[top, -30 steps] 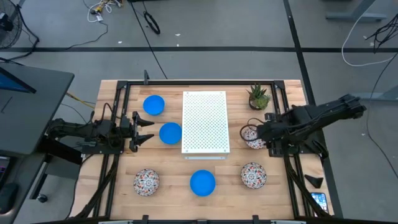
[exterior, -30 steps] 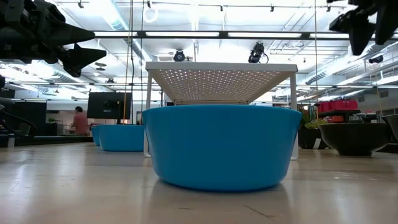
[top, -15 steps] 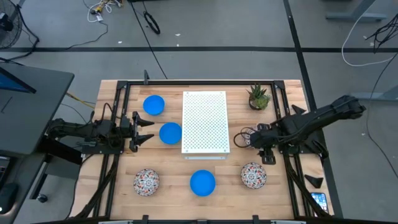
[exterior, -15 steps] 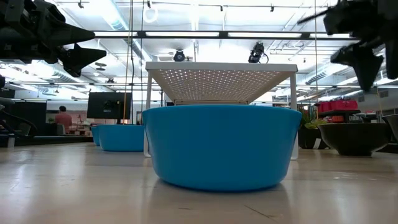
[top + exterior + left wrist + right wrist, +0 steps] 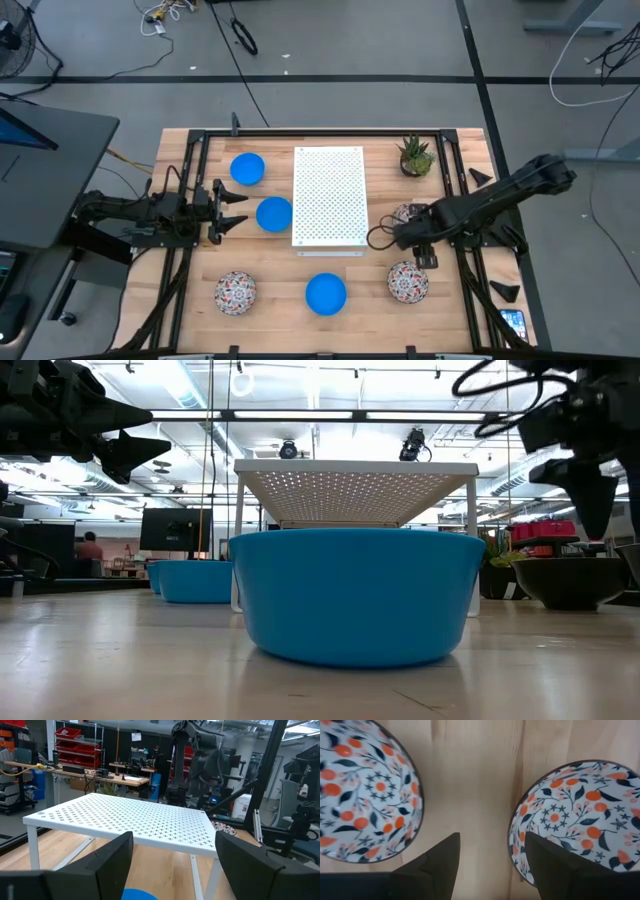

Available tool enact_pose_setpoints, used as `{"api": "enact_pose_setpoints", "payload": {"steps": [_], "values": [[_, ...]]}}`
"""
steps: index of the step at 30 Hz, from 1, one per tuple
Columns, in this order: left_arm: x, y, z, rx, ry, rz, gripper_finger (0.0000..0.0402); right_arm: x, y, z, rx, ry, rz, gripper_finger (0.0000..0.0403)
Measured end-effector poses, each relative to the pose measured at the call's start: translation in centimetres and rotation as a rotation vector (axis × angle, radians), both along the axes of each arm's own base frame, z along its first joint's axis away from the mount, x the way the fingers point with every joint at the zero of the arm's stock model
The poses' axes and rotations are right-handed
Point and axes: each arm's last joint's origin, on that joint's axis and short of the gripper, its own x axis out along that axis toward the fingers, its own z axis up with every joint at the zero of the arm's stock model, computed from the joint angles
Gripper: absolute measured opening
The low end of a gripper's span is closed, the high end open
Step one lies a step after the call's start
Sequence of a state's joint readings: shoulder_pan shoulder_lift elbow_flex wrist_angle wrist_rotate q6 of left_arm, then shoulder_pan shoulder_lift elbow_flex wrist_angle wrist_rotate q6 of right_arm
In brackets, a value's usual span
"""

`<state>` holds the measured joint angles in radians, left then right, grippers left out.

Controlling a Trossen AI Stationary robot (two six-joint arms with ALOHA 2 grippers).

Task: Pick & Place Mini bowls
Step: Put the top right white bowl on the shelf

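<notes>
Right wrist view puts us right over the action: the right end effector hangs with its two dark fingers spread wide, gripping nothing, above a strip of bare wood between two floral bowls, one floral bowl on one side and another floral bowl on the other. From the high view, that right end effector sits just off the right edge of the white perforated board, with one patterned bowl partly hidden behind the arm and a second nearer the front edge of the worktop. A third floral bowl rests front left, and a blue bowl sits front centre. Over on the other side, the left end effector waits, fingers apart and empty, just beside a blue bowl at the board's left edge; the last blue bowl lies behind it. A small green plant stands at the back right.
</notes>
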<state>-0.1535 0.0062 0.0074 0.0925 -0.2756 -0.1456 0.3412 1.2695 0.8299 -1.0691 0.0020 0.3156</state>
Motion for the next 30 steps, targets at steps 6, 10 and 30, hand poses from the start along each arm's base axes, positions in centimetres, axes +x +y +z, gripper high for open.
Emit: {"api": "enact_pose_setpoints", "payload": {"steps": [6, 10, 30], "values": [[0.0, 0.0, 0.0, 0.000, 0.000, 0.000, 0.0288, 0.6, 0.2, -1.2, -0.030, 0.060, 0.000, 0.0223], [0.0, 0.0, 0.0, 0.000, 0.000, 0.000, 0.0288, 1.0, 0.2, -1.9, -0.070, 0.086, 0.014, 0.0223], [0.0, 0.0, 0.0, 0.000, 0.000, 0.000, 0.0288, 1.0, 0.1, -4.4, -0.116, 0.073, 0.035, 0.0223]]}}
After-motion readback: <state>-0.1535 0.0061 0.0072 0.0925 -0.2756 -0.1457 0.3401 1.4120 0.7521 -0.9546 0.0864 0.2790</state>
